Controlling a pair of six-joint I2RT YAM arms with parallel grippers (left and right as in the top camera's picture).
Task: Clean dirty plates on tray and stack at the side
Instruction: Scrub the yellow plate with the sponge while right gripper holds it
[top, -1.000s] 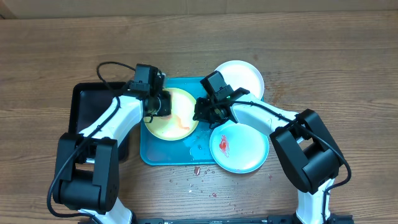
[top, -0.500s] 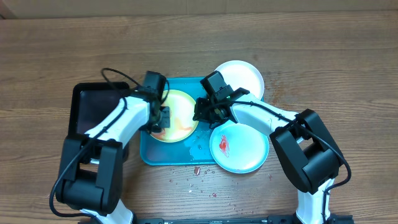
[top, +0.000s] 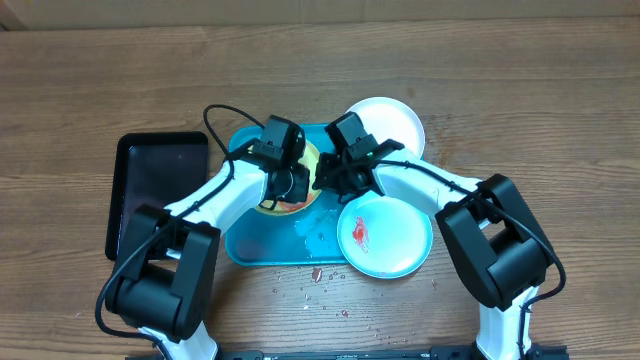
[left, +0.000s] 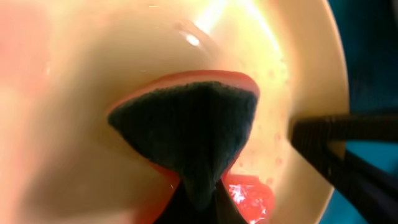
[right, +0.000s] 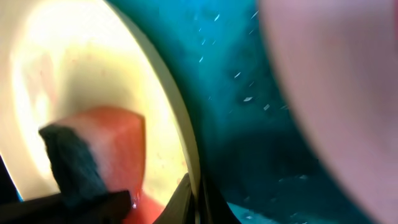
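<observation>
The yellow-green-rimmed plate (top: 308, 160) lies on the turquoise tray (top: 258, 246), mostly hidden under my left arm. My left gripper (top: 290, 188) is shut on a sponge (left: 186, 118) with a dark scouring face and a red body, pressed onto the plate (left: 93, 62) beside wet red sauce (left: 249, 194). My right gripper (top: 322, 183) is shut on the rim of that plate (right: 81, 62), one finger on each side of the edge (right: 198, 199). A white plate with a red smear (top: 385, 235) overlaps the tray's right side. A clean-looking white plate (top: 392, 120) sits behind it.
A narrow black tray (top: 155, 190) lies left of the turquoise one. Water drops wet the tray floor (top: 315, 238), and red crumbs (top: 315, 275) dot the wooden table in front of it. Both arms meet closely over the tray's middle.
My left gripper has swept the sponge from the plate's left edge across to its right side, close to the right gripper. The right arm has stayed put on the rim.
</observation>
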